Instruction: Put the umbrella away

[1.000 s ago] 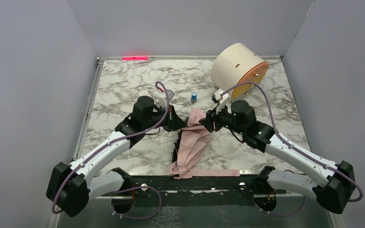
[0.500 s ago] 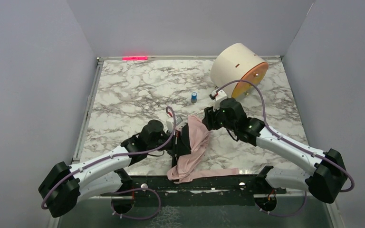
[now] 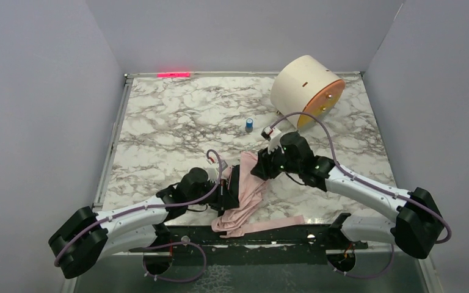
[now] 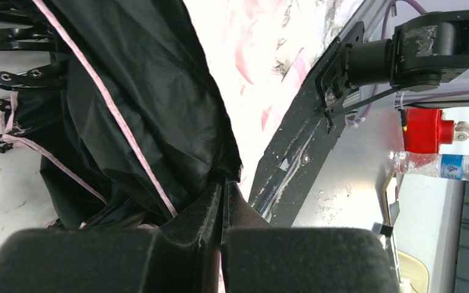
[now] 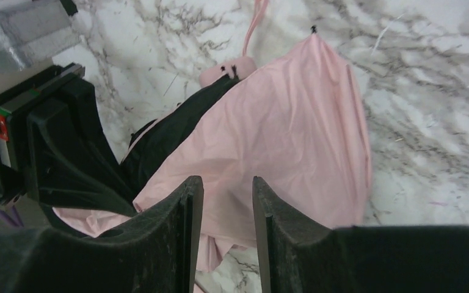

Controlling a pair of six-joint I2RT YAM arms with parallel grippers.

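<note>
Tabletop: marble. A cream drum lies on its side at the far right, well apart from the work.

Umbrella: slack on the tabletop near the front edge, between your two arms, pink side up and black lining showing at its left.

Left tool: fingers together on a fold of the black lining. Judged an anchor, pinning the canopy so the other arm can gather it.

Right tool: fingers apart, nothing between them, poised over the pink fabric, probably lining up a pinch.

Strap: trails loose along the front edge.

Rib ends: splayed, so the canopy looks not yet bundled.

Small blue object: too small to identify.

Hidden: the shaft, under fabric. The left wrist view is mostly lining, with washed-out glare beyond.
</note>
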